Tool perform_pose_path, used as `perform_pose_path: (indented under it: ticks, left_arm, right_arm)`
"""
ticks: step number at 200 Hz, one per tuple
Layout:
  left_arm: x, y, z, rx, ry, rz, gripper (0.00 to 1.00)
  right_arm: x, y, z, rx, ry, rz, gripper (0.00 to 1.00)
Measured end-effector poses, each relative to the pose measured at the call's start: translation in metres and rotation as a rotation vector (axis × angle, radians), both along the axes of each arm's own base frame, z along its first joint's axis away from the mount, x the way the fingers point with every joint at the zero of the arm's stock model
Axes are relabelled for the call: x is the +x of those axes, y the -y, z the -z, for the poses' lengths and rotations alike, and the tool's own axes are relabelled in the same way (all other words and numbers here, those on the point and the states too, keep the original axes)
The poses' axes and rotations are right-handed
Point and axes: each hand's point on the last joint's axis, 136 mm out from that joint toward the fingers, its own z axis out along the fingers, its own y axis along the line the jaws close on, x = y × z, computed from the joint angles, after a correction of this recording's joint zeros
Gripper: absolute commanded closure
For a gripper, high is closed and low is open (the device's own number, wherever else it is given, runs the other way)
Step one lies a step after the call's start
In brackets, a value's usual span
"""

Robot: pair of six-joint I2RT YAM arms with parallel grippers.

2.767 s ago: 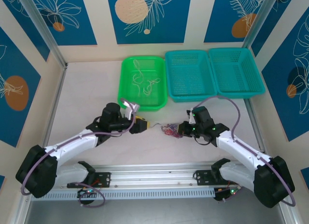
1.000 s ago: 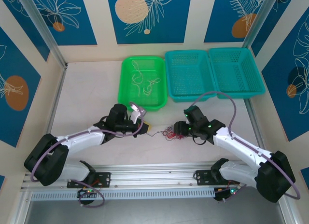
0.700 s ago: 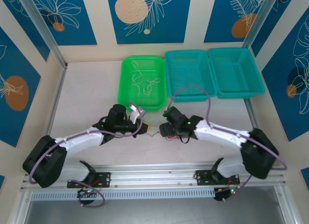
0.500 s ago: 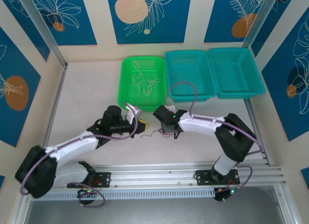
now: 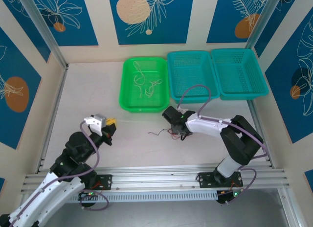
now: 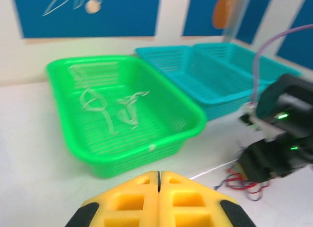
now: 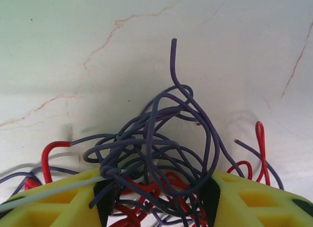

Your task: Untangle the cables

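Bright, even light; cables cast soft shadows; left wrist view blurry.

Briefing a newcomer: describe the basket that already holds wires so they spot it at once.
At the far side of the table, left of two teal baskets, stands the green basket. Only it is green and holds pale wires.

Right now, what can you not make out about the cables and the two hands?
Right wrist view: the bottom edge cuts off the right hand around the tangle, so its grip is unclear.
Top view: the right hand covers most of the tangle.
Left wrist view: the left hand hides where it pinches the white cable; the right arm is blurred.
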Motion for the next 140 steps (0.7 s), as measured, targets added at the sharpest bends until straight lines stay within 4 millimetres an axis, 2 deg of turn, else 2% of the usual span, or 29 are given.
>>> perform_pose_path:
  ticks: [20,34,50,74,85,94,115,125,140]
  left_arm:
    - [0.005,-0.01,0.025,0.038,-0.069,-0.068,1.0]
    - [0.008,-0.005,0.044,0.059,-0.113,-0.059,1.0]
    - [0.009,0.014,0.067,0.045,-0.16,0.018,0.97]
    - [0.002,0.043,0.122,0.032,-0.306,0.153,0.9]
    - [-0.004,0.051,0.144,0.041,-0.387,0.196,0.84]
    - [-0.007,0.055,0.156,0.057,-0.436,0.223,0.75]
    - [-0.011,0.063,0.158,0.065,-0.449,0.271,0.47]
    - [-0.01,0.065,0.15,0.057,-0.43,0.282,0.42]
    - [-0.006,0.07,0.123,0.059,-0.345,0.311,0.39]
  right_arm:
    - [0.0,-0.001,-0.002,0.037,-0.006,-0.007,0.77]
    - [-0.002,-0.001,-0.004,0.049,-0.007,-0.033,0.85]
    - [-0.005,-0.002,-0.007,0.059,-0.001,-0.074,0.91]
    - [-0.008,-0.012,-0.018,0.104,0.03,-0.171,0.94]
    - [-0.008,-0.018,-0.027,0.135,0.056,-0.214,0.95]
    - [-0.008,-0.024,-0.036,0.162,0.084,-0.251,0.95]
    - [-0.004,-0.034,-0.056,0.21,0.145,-0.324,0.95]
    - [-0.004,-0.037,-0.062,0.22,0.161,-0.351,0.95]
    - [-0.004,-0.039,-0.065,0.216,0.167,-0.386,0.95]
